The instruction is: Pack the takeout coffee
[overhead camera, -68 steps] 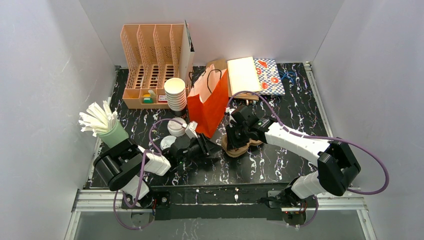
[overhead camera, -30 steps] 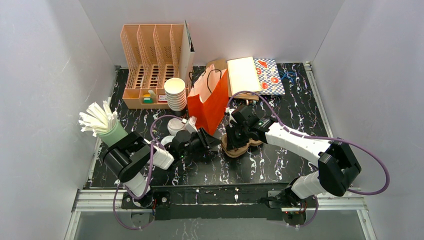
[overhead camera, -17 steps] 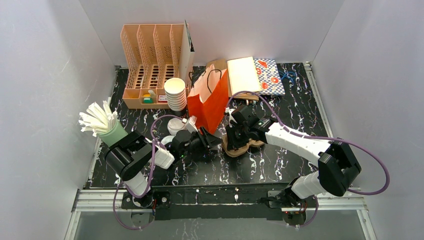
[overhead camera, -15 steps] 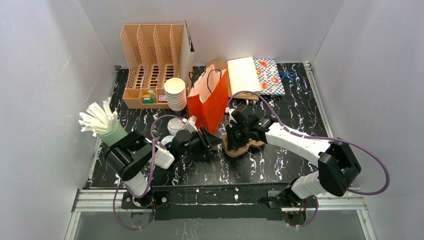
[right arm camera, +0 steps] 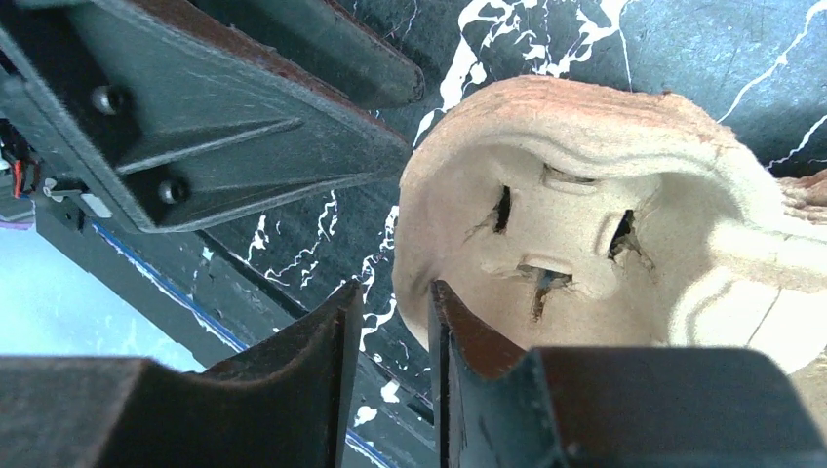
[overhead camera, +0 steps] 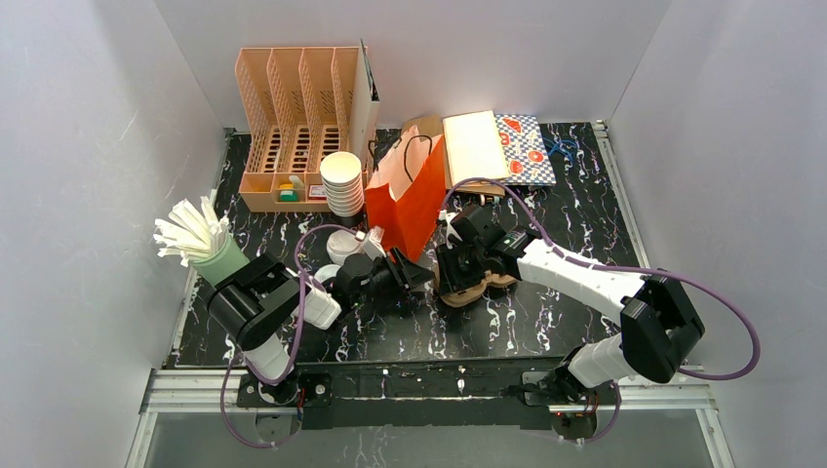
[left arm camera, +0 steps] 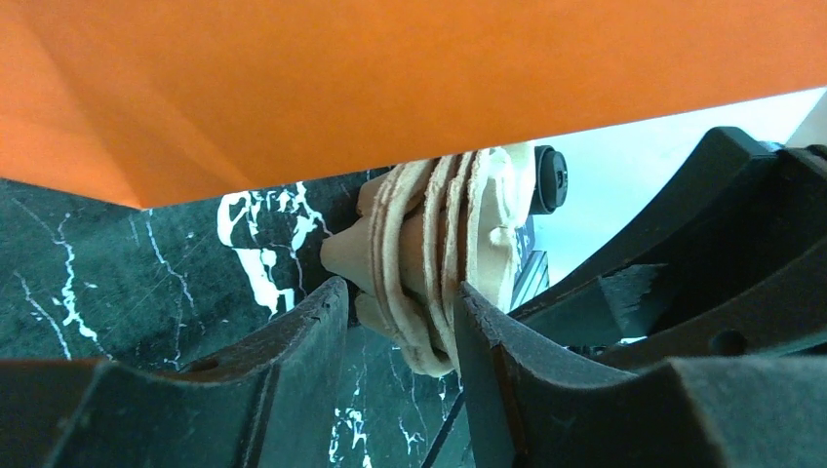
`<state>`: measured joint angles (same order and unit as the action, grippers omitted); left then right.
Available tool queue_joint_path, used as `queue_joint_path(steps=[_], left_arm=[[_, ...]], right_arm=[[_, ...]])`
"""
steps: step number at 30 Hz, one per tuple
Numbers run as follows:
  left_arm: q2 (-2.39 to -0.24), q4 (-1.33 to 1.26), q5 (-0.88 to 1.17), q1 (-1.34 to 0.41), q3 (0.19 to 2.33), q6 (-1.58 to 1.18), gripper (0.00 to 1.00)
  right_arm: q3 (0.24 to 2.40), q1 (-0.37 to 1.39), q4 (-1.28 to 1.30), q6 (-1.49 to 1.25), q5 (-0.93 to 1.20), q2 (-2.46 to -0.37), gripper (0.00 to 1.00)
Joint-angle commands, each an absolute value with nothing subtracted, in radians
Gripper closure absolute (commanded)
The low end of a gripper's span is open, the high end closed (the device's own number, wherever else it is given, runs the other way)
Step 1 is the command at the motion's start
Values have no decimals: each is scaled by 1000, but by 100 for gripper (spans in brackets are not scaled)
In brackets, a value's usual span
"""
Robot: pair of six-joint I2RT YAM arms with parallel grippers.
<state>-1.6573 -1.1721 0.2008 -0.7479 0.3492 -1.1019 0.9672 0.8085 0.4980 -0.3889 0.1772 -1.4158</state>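
Observation:
No dark green lidded cups show in any view. A stack of tan pulp cup carriers (overhead camera: 466, 286) lies mid-table, in front of the orange paper bag (overhead camera: 410, 200). My left gripper (overhead camera: 414, 276) lies low on the table with its jaws apart around the edge of the carrier stack (left arm camera: 439, 273). The right finger touches the stack and the left finger stands off it. My right gripper (overhead camera: 456, 265) hangs over the stack with its jaws a narrow gap apart. One finger is over a carrier well (right arm camera: 566, 253) and its rim sits at the gap. I see no firm pinch.
A stack of lidless white cups (overhead camera: 342, 182) and a peach file organiser (overhead camera: 297, 127) stand at the back left. Loose white lids (overhead camera: 343, 246) lie behind my left arm. A pale green cup of white sticks (overhead camera: 216, 255) is at the left. Boxes and patterned paper (overhead camera: 497, 146) lie at the back.
My left arm has moved only slightly, with its jaws still at the carrier stack's edge. My right gripper has hardly moved over the stack.

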Motion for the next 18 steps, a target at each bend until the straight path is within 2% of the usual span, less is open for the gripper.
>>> queue_joint_path(steps=[1, 11, 14, 18], left_arm=[[-1684, -1195, 213, -743, 368, -1098, 58], [-1709, -1203, 214, -743, 374, -1100, 59], [-1712, -1204, 215, -743, 376, -1099, 59], [-1720, -1206, 217, -743, 380, -1098, 59]], right_arm=[[1014, 814, 484, -390, 157, -1424, 59], [1046, 816, 480, -373, 79, -1501, 51], [1046, 816, 473, -370, 77, -1520, 54], [1048, 816, 471, -368, 93, -1523, 62]])
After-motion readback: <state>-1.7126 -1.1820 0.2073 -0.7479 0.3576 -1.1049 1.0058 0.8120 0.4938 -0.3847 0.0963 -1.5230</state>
